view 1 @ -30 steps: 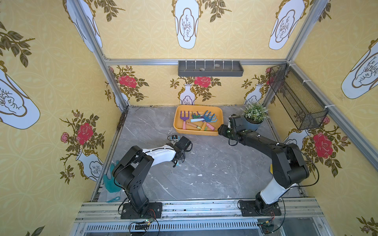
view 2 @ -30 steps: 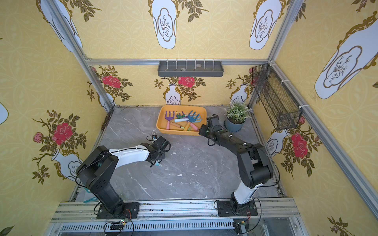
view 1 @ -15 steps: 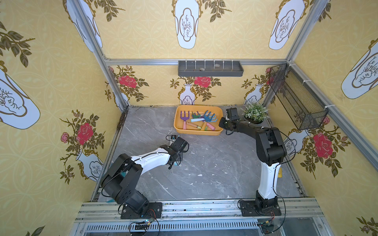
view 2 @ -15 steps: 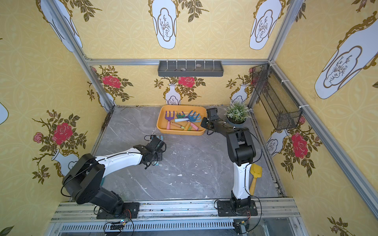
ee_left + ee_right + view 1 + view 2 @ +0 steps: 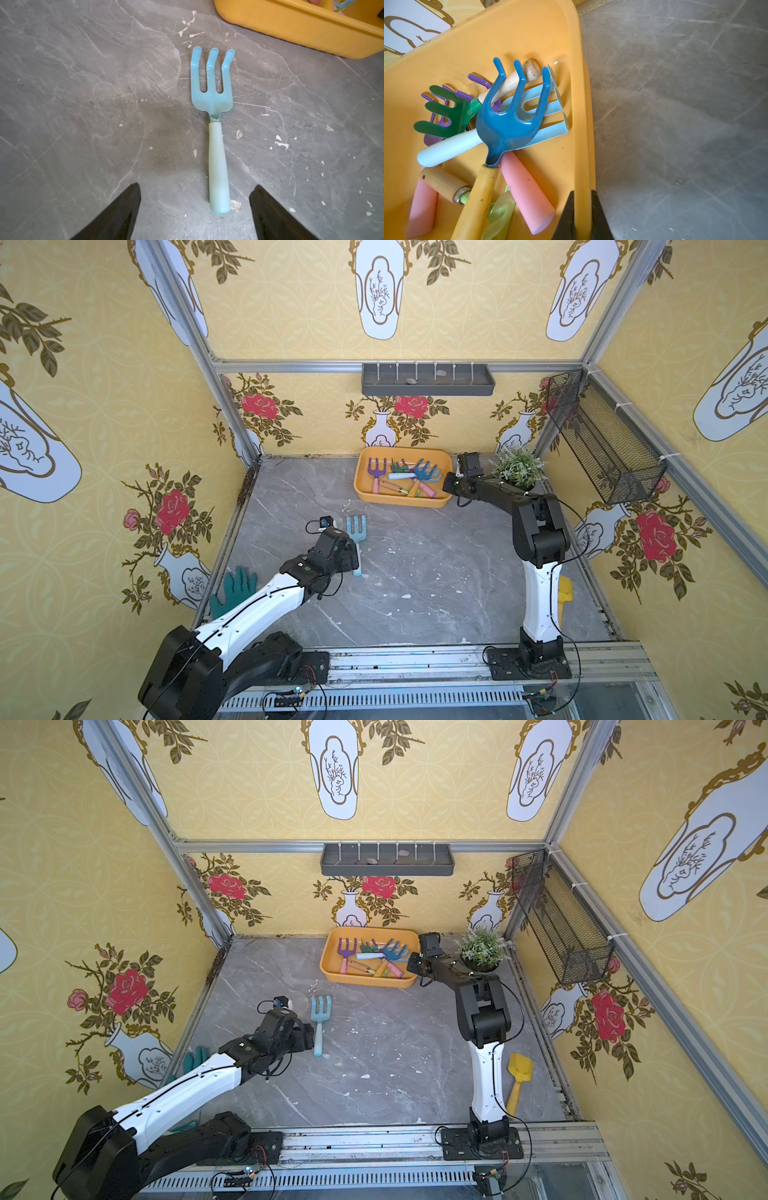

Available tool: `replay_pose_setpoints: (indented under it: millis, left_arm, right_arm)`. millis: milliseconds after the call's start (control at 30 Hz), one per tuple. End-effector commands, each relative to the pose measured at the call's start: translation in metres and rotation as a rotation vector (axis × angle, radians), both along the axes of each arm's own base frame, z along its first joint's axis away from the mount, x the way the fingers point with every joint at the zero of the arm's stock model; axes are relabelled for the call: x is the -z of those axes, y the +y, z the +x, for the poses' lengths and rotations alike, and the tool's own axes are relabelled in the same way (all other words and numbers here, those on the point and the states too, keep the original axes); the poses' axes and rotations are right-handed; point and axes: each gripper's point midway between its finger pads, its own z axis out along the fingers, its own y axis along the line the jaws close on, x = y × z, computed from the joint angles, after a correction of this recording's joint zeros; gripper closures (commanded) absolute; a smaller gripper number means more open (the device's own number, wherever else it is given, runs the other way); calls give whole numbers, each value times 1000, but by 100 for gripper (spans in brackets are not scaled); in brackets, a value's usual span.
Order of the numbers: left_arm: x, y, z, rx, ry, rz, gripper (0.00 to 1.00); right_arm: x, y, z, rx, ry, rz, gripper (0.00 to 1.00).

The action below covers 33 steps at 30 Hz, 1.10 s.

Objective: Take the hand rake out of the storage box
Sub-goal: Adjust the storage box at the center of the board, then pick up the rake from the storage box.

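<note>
Rake [image 5: 216, 145] lies on tabletop [image 5: 83, 83], outside box [image 5: 291, 25]; left tool [image 5: 195, 186] wide, empty. Right tool [image 5: 582, 192] pinches box rim. Task looks done.

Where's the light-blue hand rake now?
In both top views the rake lies on the table, left of centre, between the orange-yellow storage box and left end effector.

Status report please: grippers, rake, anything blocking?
Left gripper open over rake handle. Right gripper shut on box rim. Rake on table, outside box. Nothing blocking.

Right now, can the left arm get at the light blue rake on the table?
Probably yes: the left tool hangs open over the handle end of the light blue rake, nothing between them.
</note>
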Motion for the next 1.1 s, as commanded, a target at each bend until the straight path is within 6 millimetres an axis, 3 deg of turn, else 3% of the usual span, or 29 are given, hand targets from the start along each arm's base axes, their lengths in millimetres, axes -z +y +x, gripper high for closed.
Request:
replay_pose_setpoints:
  millis: [0, 233, 333, 433, 500, 567, 633, 733, 800, 1067]
  left_arm:
    - [-1, 0, 0, 12, -19, -27, 11]
    - [3, 0, 1, 18, -10, -25, 10]
    - [6, 1, 1, 17, -3, -20, 10]
    - [7, 1, 1, 15, 6, -17, 9]
    - [6, 1, 1, 16, 3, -18, 5]
    - [4, 0, 2, 18, -3, -23, 4]
    - [2, 0, 2, 18, -10, -27, 1]
    - [-2, 2, 1, 10, -23, -31, 0]
    - [-2, 5, 0, -4, -27, -36, 0]
    - [-2, 13, -7, -18, -44, -34, 0]
  right_arm:
    - [-11, 4, 5, -85, -72, -12, 95]
    - [-15, 8, 4, -129, -83, 11, 92]
    - [-20, 4, 5, -104, -78, 0, 69]
    - [-35, -4, 3, -43, -71, -60, 66]
    - [-50, -8, -2, 31, -79, -125, 56]
    - [-62, 1, -10, 59, -92, -156, 51]
    - [-66, 27, -18, 25, -110, -157, 48]
    - [-56, 71, -22, -50, -88, -130, 46]
    - [-40, 89, -17, -64, -51, -146, 47]
    - [5, 97, 5, -9, 7, -201, 49]
